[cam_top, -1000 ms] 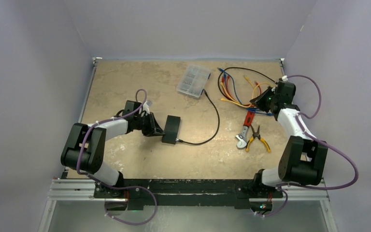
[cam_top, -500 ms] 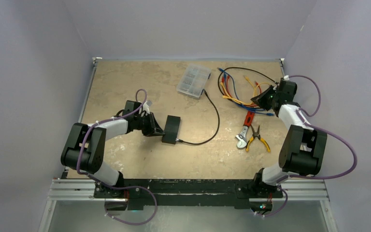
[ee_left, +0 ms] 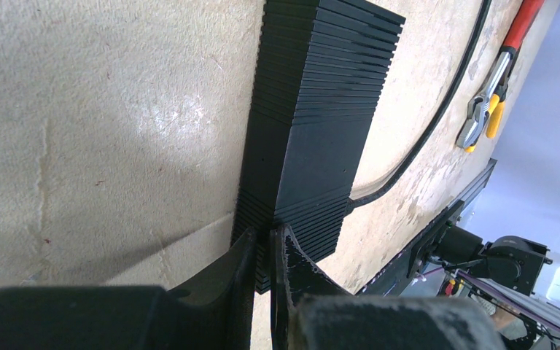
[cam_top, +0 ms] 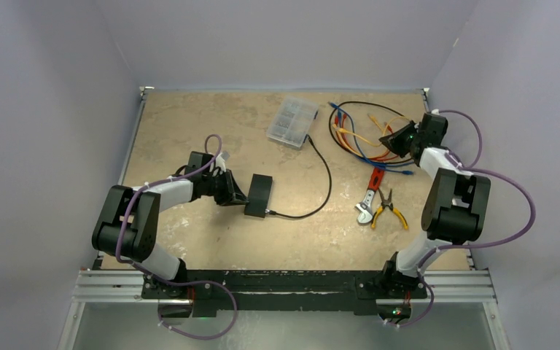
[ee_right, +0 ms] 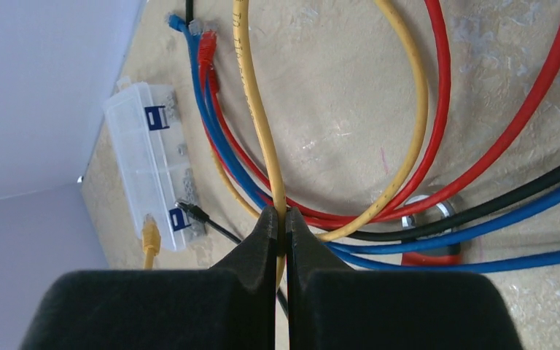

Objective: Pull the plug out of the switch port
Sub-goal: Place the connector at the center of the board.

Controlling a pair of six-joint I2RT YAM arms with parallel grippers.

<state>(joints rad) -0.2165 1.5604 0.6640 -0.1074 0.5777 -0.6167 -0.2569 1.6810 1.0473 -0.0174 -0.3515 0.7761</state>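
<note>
Touching the switch [ee_left: 313,124], left gripper [ee_left: 266,237] closed together, sockets out of sight, right gripper [ee_right: 283,219] clamped on yellow cable [ee_right: 251,95].

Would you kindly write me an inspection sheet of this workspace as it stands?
Surface: tan table, mottled, no spill seen.
Job's things: black switch, with a black cable running into its near end.
Clutter: clear compartment case; adjustable wrench; yellow-handled pliers.
Grippers: left gripper shut, tips against the switch's edge; right gripper shut on a yellow cable.
Cables: loose cable loops in red, blue, yellow and black, far right.
Surroundings: plain lilac walls; metal rail and black beam along the front.
</note>
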